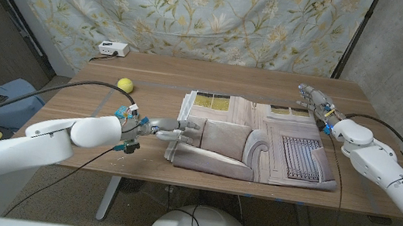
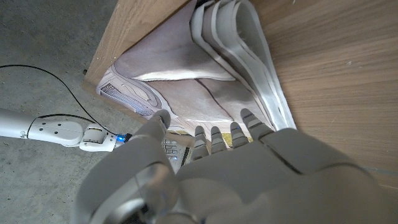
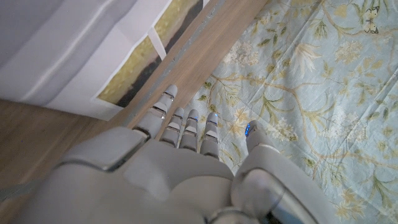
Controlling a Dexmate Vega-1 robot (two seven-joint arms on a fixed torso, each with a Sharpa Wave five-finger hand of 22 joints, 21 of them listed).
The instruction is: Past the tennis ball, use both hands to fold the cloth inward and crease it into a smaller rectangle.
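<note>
Folding cleanly here means both hands taking matching edges and drawing them inward together, then pressing the crease flat. The left hand (image 1: 172, 132) reaches over the cloth (image 1: 255, 147) at its bunched near-left edge, fingers spread and hovering above the fabric, gripping nothing as far as I can judge. The right hand (image 1: 313, 96) hovers just beyond the cloth's far corner, fingers extended, empty. The tennis ball (image 1: 125, 84) sits just beyond the left hand.

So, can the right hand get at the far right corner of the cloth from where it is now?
Probably yes. The right hand hovers open near the table's far edge, close beside the far right corner of the cloth, and nothing stands between them. The tennis ball lies on the other side.
</note>
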